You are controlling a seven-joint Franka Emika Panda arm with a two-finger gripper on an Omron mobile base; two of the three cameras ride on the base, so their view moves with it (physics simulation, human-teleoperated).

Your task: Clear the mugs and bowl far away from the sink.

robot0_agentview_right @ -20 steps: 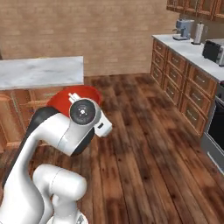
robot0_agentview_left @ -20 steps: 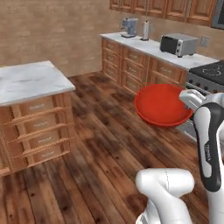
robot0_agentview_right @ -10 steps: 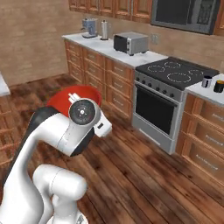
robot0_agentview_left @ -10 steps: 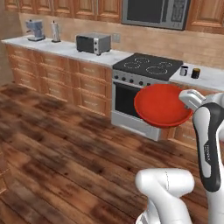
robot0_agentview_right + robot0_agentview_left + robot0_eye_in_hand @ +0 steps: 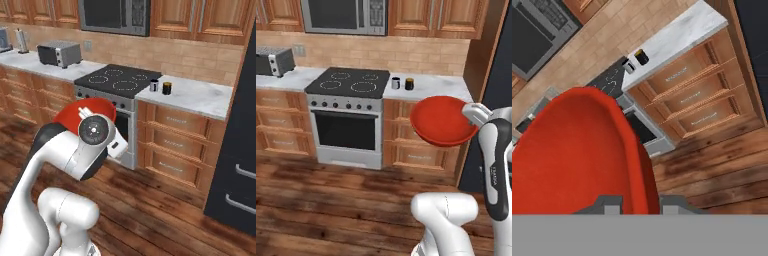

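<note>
My gripper [image 5: 470,113] is shut on the rim of the red bowl [image 5: 441,120], which hangs in the air in front of the counter drawers. In the hand view the rim of the bowl [image 5: 572,150] runs between the two fingertips of the gripper [image 5: 641,203]. From the right base view the bowl [image 5: 74,113] peeks out behind my wrist. Two mugs stand together on the white counter [image 5: 433,88] beside the stove: a white-grey mug [image 5: 396,83] and a black mug [image 5: 409,84]. They are also the white-grey mug [image 5: 154,85] and black mug [image 5: 167,88] in the right base view. The sink is out of view.
A black stovetop [image 5: 351,82] with an oven below sits left of the mugs, under a microwave [image 5: 343,15]. A toaster oven [image 5: 273,61] stands on the counter at far left. A tall black fridge [image 5: 245,150] bounds the counter on the right. Wooden floor lies ahead.
The whole picture has shifted: the base has turned from the island and far counters to face the stove and the counter with the mugs. The bowl stays in my grip.
</note>
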